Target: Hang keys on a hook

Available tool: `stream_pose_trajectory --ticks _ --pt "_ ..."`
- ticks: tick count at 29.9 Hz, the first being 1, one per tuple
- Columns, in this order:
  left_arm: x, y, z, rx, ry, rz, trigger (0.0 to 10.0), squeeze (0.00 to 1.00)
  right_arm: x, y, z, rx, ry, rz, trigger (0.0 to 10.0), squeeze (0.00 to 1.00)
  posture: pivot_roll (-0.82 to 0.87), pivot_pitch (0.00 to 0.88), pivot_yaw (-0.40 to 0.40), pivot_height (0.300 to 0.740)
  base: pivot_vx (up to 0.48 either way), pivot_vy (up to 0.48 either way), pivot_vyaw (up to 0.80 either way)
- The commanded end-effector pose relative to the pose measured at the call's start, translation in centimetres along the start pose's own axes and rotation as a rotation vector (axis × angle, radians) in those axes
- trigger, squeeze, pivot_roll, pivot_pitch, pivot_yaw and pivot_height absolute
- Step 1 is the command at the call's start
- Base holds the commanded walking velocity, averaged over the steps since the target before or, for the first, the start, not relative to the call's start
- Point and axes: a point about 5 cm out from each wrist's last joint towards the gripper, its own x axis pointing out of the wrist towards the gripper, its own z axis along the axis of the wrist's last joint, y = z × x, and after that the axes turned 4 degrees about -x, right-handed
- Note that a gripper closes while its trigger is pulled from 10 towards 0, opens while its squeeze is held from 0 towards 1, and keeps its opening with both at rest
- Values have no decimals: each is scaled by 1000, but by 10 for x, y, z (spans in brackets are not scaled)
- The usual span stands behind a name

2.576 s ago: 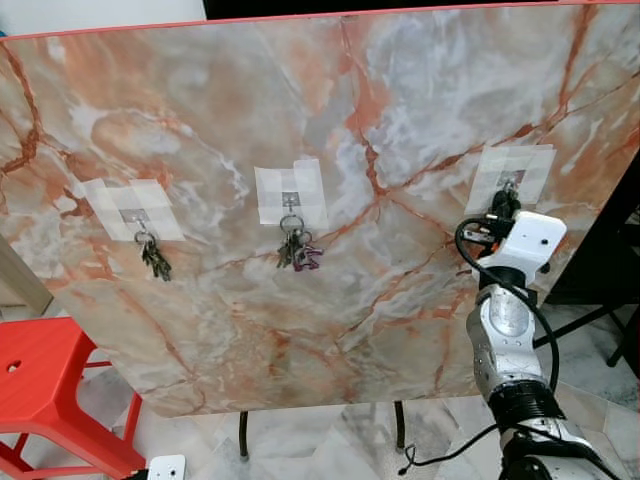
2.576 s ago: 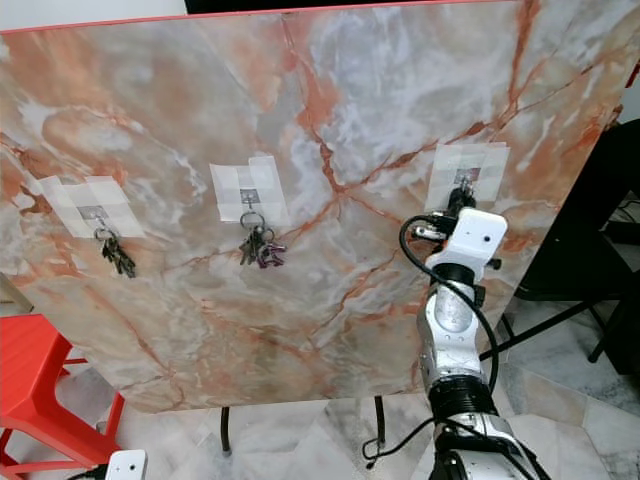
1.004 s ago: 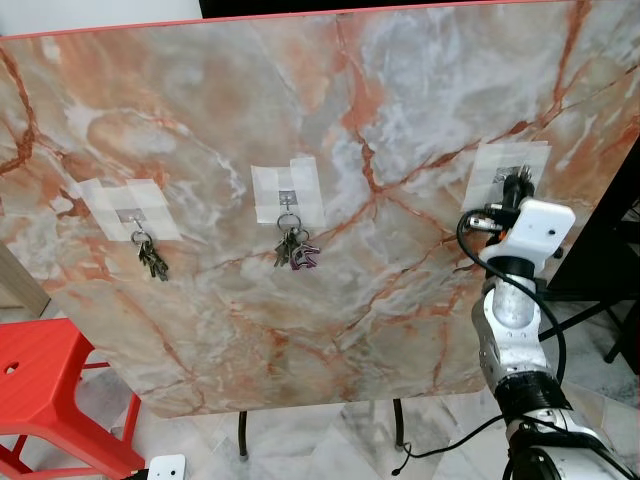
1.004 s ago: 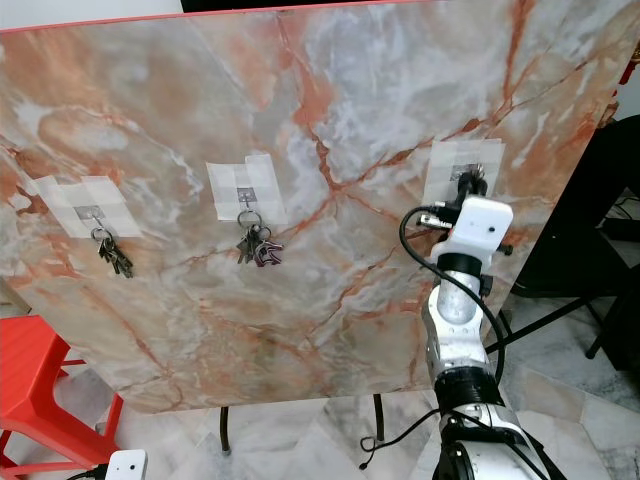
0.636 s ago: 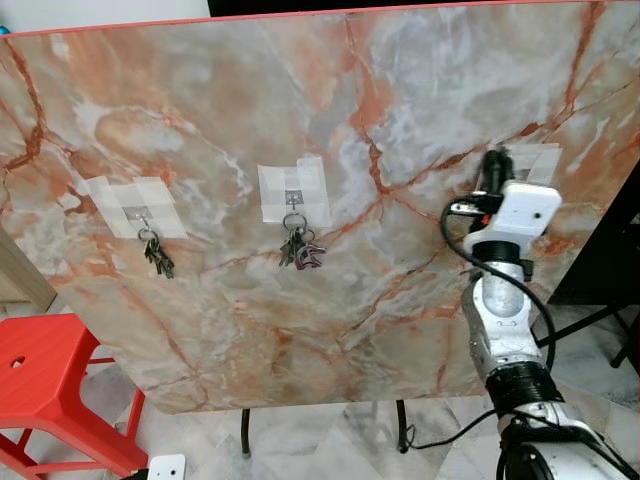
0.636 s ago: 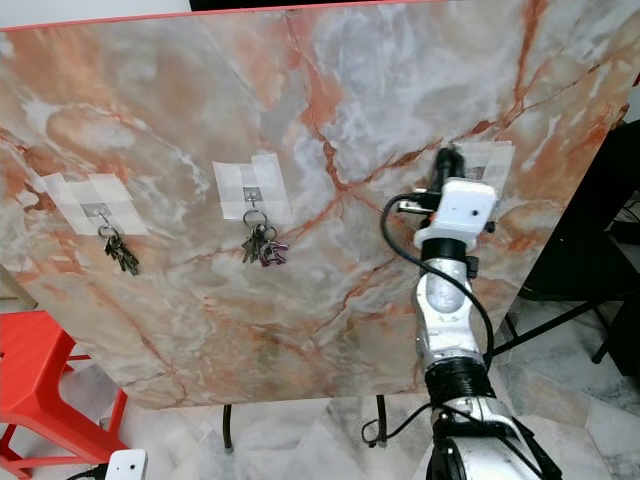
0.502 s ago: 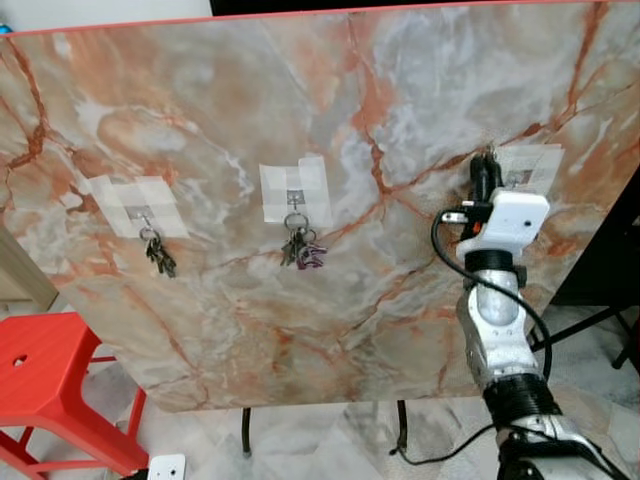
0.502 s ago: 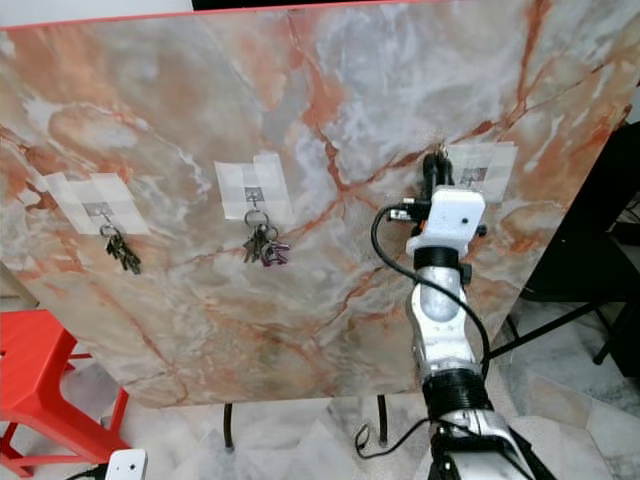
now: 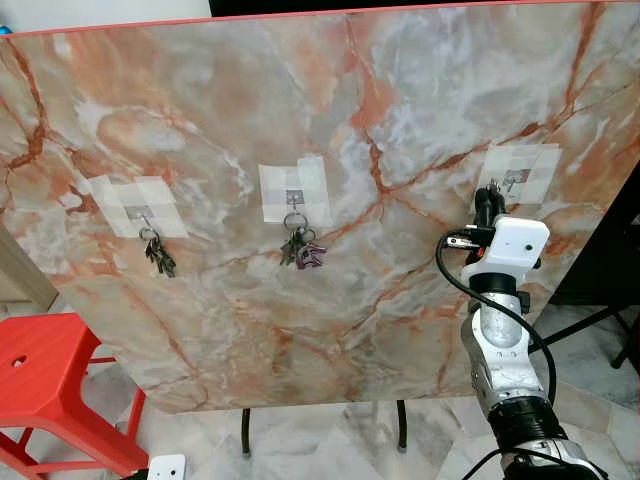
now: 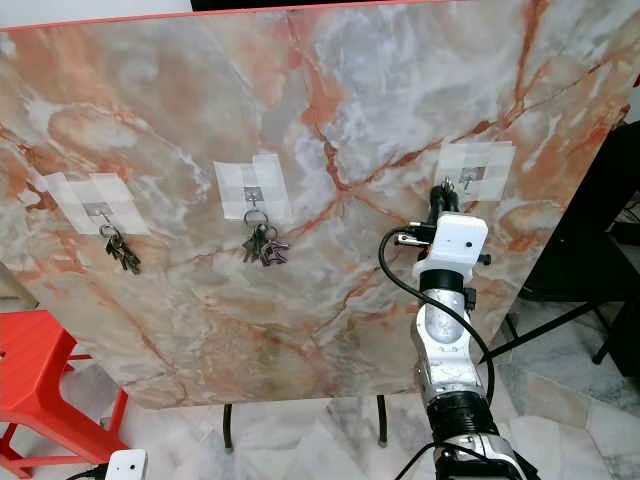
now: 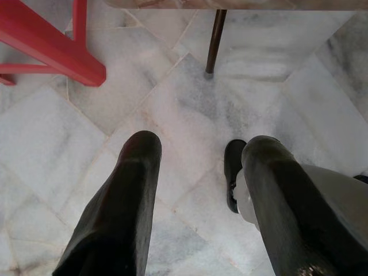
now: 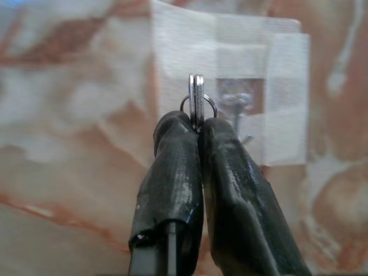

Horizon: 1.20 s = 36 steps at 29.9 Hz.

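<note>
My right gripper (image 9: 487, 204) is raised against the slanted marble board (image 9: 330, 110), just below and to the left of the right-hand hook (image 9: 511, 179) on its white tape patch. In the right wrist view the gripper (image 12: 198, 125) is shut on a set of keys (image 12: 196, 95); their metal rings stick out past the fingertips, beside the hook (image 12: 240, 102) and apart from it. Two other key bunches hang on the board: one on the left hook (image 9: 157, 257), one on the middle hook (image 9: 300, 250). My left gripper (image 11: 198, 150) hangs open above the floor.
A red stool (image 9: 40, 375) stands at the lower left beside the board. Dark metal legs (image 9: 243, 433) hold the board up over a pale marble tile floor (image 11: 172, 92). A black frame (image 10: 600, 300) stands to the right of the board.
The right gripper, keys still held, has shifted slightly right and is now just below and left of the hook. A second ago it was at the hook.
</note>
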Motion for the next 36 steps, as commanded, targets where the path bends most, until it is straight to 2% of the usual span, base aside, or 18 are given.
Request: stream_pose_trajectory --ticks 1,7,15,26,36 --pt "0 2 0 15 0 2 10000 0 3 -5 3 14 0 -31 10000 0 43 0 46 740 0 0 0" --pt "0 3 0 17 1 1 10000 0 8 -11 6 5 -12 -49 10000 0 40 0 49 740 0 0 0" --pt "-1 3 -1 19 2 2 10000 0 13 -11 8 3 -7 -53 10000 0 40 0 52 740 0 0 0" --pt "-1 4 -2 20 3 3 10000 0 20 -15 0 11 70 -94 10000 0 42 0 52 740 0 0 0" --pt "-1 4 -1 22 4 2 10000 0 23 -15 -1 18 80 -86 10000 0 41 0 54 740 0 0 0"
